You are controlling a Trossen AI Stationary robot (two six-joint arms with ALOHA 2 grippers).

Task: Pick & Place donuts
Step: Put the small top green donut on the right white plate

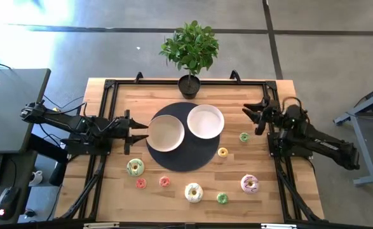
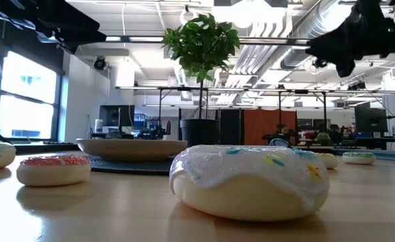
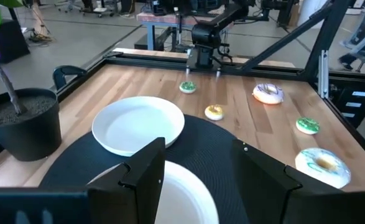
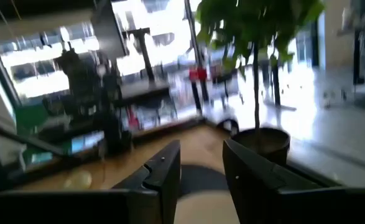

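Several toy donuts lie flat on the wooden table. Along the near side are the green-iced one (image 1: pixel 135 167), two tiny pink ones (image 1: pixel 141 183) (image 1: pixel 164 182), the cream one (image 1: pixel 193 191) (image 2: pixel 251 181), a tiny green one (image 1: pixel 222 198) and the pink/white one (image 1: pixel 250 184). A tiny yellow one (image 1: pixel 222 152) and a tiny green one (image 1: pixel 243 137) lie right of the mat. My left gripper (image 1: pixel 135 132) (image 3: pixel 199 149) is open beside the left plate (image 1: pixel 166 132). My right gripper (image 1: pixel 253 119) (image 4: pixel 201 149) is open, raised right of the other plate (image 1: pixel 205 121).
Both white plates sit on a round dark mat (image 1: pixel 183 159) at the table's middle. A potted plant (image 1: pixel 189 48) stands at the far edge. A black frame (image 1: pixel 107 102) runs around the tabletop. Bare wood lies between the mat and the near row of donuts.
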